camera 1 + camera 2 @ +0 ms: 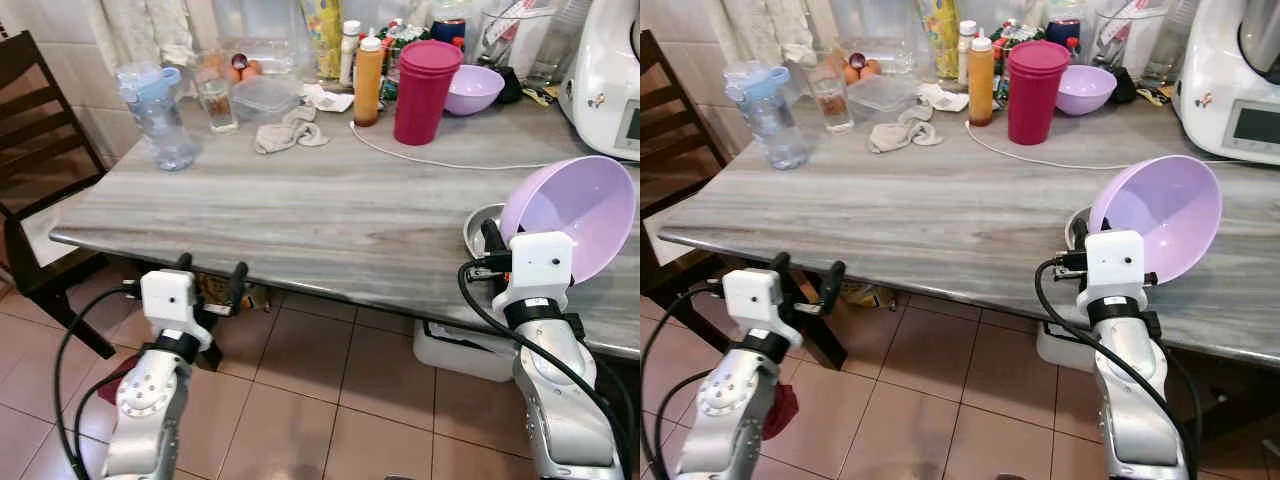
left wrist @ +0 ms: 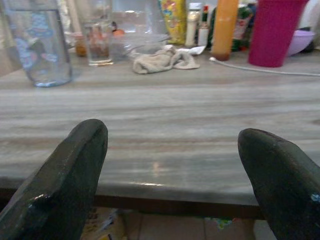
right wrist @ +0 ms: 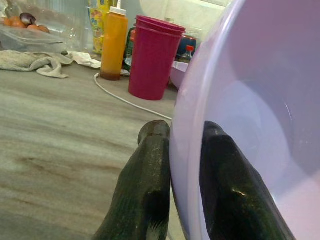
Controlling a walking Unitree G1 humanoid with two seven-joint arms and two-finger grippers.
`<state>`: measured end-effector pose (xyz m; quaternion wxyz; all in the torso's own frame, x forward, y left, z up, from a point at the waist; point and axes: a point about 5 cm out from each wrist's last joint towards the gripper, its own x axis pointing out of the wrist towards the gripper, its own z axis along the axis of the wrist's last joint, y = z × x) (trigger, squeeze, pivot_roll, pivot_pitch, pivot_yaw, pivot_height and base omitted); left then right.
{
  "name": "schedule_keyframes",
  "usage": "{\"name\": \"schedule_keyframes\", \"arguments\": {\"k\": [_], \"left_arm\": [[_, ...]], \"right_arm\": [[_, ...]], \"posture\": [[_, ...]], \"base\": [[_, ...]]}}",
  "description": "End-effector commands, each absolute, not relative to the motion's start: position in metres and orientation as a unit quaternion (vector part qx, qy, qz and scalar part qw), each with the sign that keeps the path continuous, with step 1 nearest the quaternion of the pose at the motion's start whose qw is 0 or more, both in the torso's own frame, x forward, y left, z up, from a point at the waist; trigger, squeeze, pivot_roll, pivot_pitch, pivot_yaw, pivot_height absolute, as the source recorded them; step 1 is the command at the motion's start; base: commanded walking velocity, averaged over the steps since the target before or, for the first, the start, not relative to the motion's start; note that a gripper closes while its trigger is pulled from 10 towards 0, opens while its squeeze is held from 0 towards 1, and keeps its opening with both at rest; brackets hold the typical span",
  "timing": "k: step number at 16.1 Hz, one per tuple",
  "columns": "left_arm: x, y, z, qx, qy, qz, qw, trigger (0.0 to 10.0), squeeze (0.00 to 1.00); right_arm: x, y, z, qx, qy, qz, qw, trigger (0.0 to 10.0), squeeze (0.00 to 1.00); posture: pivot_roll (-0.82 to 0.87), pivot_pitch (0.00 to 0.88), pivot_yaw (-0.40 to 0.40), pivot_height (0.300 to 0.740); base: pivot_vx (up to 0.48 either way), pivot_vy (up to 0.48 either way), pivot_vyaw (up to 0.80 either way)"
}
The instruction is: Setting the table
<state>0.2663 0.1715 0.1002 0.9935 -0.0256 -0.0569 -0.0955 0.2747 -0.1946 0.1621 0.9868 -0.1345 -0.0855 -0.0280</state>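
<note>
A lilac plastic bowl (image 1: 575, 210) is held tilted on its side over the table's right front edge, my right gripper (image 1: 497, 243) shut on its rim; in the right wrist view the rim (image 3: 186, 150) runs between the two black fingers. A metal bowl (image 1: 481, 226) sits on the table just behind that gripper. My left gripper (image 1: 210, 280) stands open at the front edge of the grey wood-grain table (image 1: 320, 210), nothing between its fingers (image 2: 65, 185). A second lilac bowl (image 1: 473, 88) and stacked magenta cups (image 1: 425, 90) stand at the back.
Along the back are a water bottle (image 1: 158, 115), a glass (image 1: 217, 102), a lidded plastic box (image 1: 264, 98), a crumpled cloth (image 1: 290, 131), an orange squeeze bottle (image 1: 368, 82) and a white appliance (image 1: 610, 70) with its cable (image 1: 430, 160). A dark chair (image 1: 40, 150) stands at left.
</note>
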Motion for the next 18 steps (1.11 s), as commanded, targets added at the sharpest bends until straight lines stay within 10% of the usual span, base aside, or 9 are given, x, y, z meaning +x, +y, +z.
{"name": "schedule_keyframes", "arguments": {"k": [1, 18], "left_arm": [[0.265, 0.172, 0.102, -0.024, -0.055, -0.096, 0.994, 10.0, 0.00], [0.258, 0.163, 0.097, -0.012, -0.033, -0.149, 0.988, 10.0, 0.00]], "right_arm": [[0.275, -0.193, 0.171, -0.138, -0.100, -0.026, 0.985, 10.0, 0.00], [0.285, -0.181, 0.172, -0.118, -0.097, -0.010, 0.988, 10.0, 0.00]], "posture": [[-0.18, 0.110, 0.046, 0.740], [-0.17, 0.112, 0.040, 0.740]], "base": [[0.277, 0.000, 0.00], [0.146, 0.000, -0.12]]}}
